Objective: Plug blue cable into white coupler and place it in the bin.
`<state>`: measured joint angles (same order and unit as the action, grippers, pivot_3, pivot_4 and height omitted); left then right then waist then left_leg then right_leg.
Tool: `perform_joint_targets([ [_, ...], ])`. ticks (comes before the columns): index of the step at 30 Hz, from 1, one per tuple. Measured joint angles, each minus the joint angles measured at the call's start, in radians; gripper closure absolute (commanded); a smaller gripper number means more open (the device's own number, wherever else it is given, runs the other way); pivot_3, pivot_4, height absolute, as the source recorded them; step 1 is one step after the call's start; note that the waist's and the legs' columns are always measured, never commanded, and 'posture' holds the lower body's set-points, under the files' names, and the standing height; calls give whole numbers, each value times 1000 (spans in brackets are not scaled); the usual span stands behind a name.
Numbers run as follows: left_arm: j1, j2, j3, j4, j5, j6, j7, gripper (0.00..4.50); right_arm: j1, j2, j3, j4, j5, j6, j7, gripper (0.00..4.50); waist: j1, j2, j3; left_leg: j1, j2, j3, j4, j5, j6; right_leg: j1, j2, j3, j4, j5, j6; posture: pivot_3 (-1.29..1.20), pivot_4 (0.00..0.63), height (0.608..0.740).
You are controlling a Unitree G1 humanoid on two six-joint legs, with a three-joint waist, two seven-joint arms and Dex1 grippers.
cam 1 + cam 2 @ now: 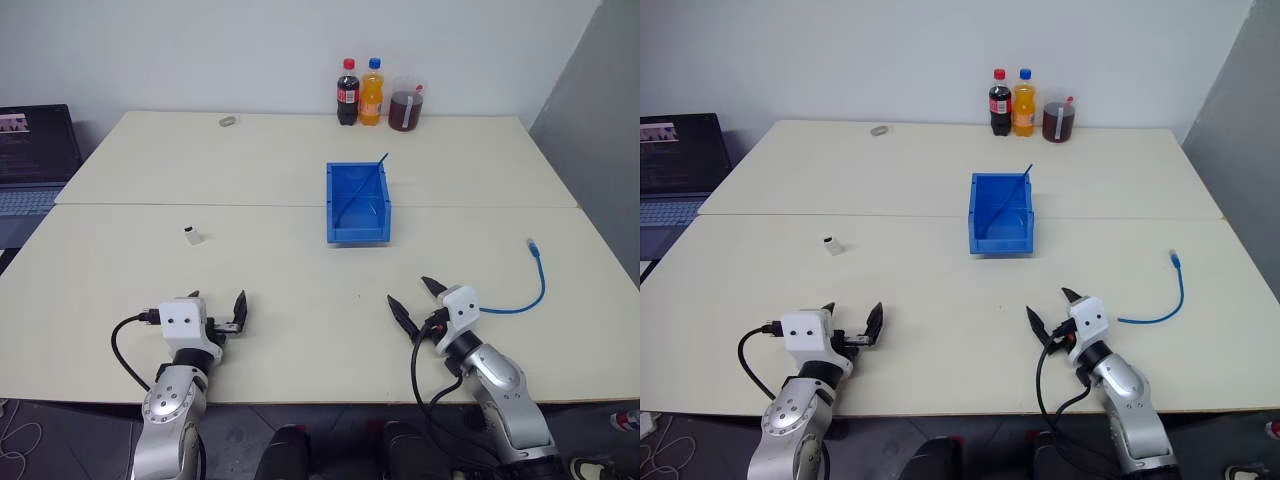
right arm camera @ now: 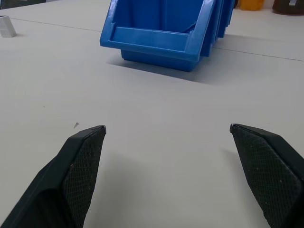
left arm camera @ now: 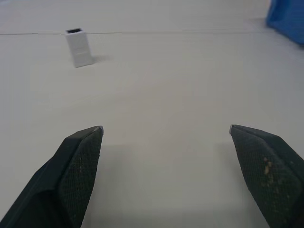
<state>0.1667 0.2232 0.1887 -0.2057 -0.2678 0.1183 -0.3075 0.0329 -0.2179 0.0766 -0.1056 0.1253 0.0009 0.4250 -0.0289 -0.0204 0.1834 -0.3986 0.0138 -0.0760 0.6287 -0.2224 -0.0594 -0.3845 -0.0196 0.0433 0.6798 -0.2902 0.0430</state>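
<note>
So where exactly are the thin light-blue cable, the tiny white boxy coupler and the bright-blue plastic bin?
thin light-blue cable [image 1: 541, 283]: left eye view, middle of its curve.
tiny white boxy coupler [image 3: 79, 47]: left wrist view, its front side.
bright-blue plastic bin [image 2: 156, 37]: right wrist view, its lowered front lip.

Both arms are extended forward at low height, forearms roughly level. The left gripper [image 1: 217, 304] is held on the robot's left side, its white wrist housing turned upward, with a black wire looped out from the wrist. Its 2 black fingers [image 3: 78, 171] are spread wide apart, and nothing is held between them. The right gripper [image 1: 417, 300] is held on the robot's right side and is angled inward toward the left. Its 2 black fingers [image 2: 80, 173] are likewise spread wide, with nothing gripped. A black wire is seen running along the right forearm. The 2 grippers are kept well apart from each other.
</note>
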Motion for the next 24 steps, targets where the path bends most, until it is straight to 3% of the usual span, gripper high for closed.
perform_joint_targets([
  [5, -66, 140, -96, -4, -42, 53, -210, 0, 23, -18, -5, -59, -33, -30, -19, 50, 1, 0, 0, 0, 0, 0, 0, 0, 0, 0, 1, -1, 0, 0, 0, 0, 150, 740],
  [11, -290, 273, -213, -1, -53, 86, -461, 0, 83, -44, -124, -191, -20, 16, -89, 50, 2, 0, 0, -1, 0, 0, 0, 0, 0, 0, 0, 0, 0, 0, 0, 0, 150, 740],
  [17, -464, 364, -295, 20, -127, 183, -697, 0, 101, -82, -297, -306, 30, 242, -185, 50, -6, 1, 0, -1, 0, 1, -2, 0, 0, -1, 1, 0, 1, 0, -2, 0, 150, 740],
  [24, -518, 405, -348, 22, -176, 261, -859, 0, -6, -161, -413, -297, 25, 589, -274, 50, -6, 1, 1, -1, 0, 1, -1, 0, 0, -2, 1, 1, 1, -1, -2, 0, 150, 740],
])
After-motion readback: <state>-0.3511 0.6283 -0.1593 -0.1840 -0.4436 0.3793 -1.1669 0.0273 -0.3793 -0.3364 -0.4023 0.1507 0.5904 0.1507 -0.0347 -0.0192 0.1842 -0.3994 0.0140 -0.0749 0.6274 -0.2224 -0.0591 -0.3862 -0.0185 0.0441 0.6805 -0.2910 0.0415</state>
